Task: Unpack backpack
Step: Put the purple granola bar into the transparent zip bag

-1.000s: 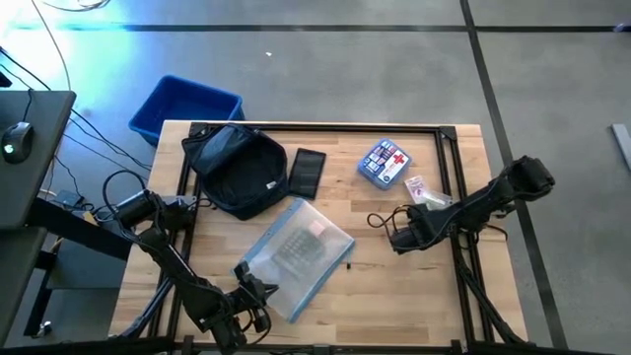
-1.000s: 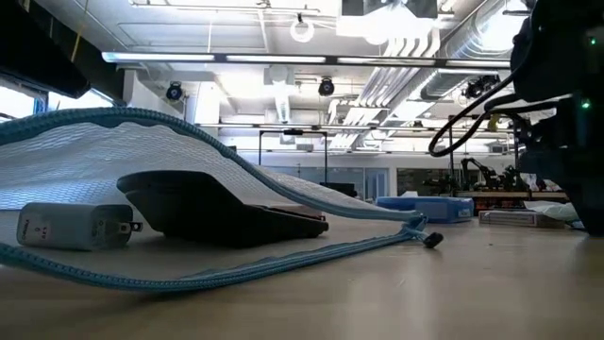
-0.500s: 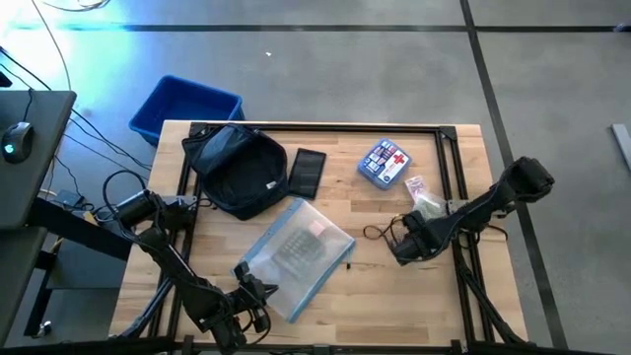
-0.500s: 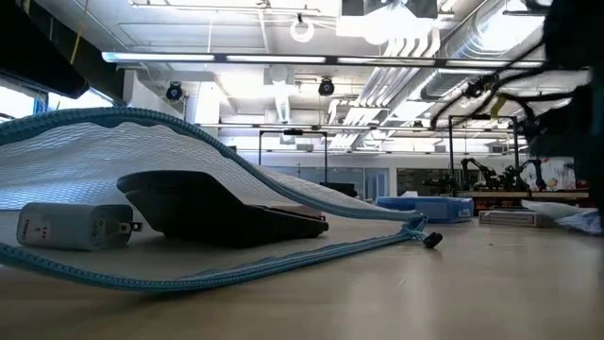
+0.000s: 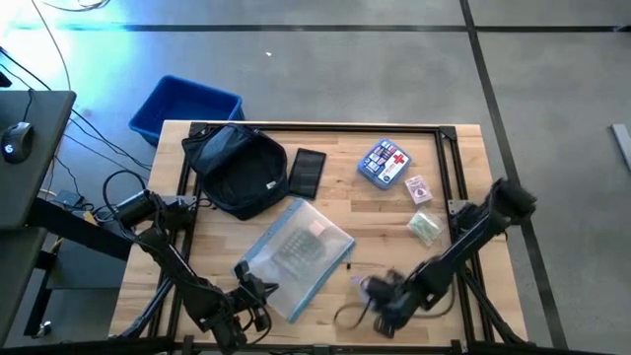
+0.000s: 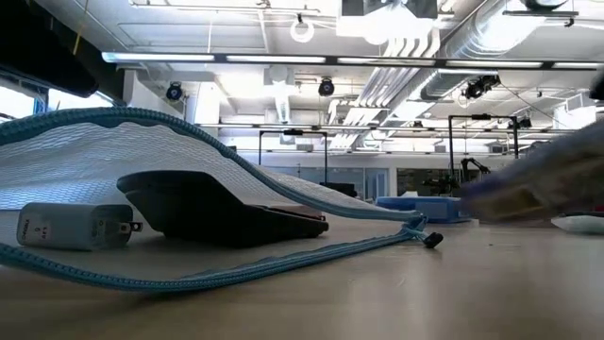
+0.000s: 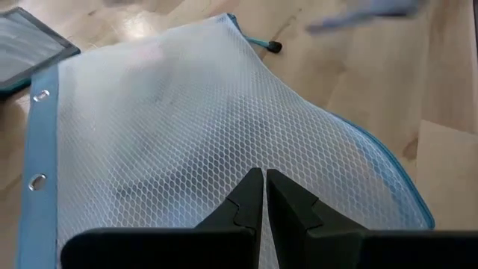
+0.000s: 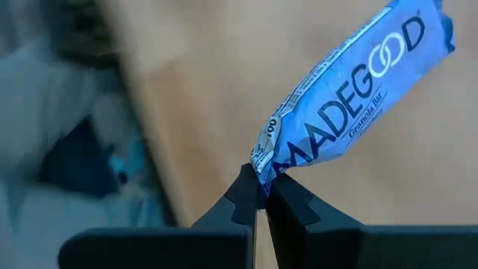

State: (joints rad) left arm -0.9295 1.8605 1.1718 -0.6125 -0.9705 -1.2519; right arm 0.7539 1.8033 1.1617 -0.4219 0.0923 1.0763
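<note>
Now right gripper (image 8: pixel 258 196) pinches a blue MadeGood granola bar (image 8: pixel 351 108) by its wrapper edge, near the table's front edge. Left gripper (image 7: pixel 264 196) closed, empty, over the mesh pouch (image 7: pixel 187 142). Backpack (image 5: pixel 237 168) sits at the back-left.

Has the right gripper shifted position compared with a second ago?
Yes. In the high view the right gripper has swung from beside the first-aid pouch toward the table's near edge, shut on a granola bar wrapper.

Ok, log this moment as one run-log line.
right gripper: shut on granola bar | left gripper: shut over mesh pouch | backpack: untouched
</note>
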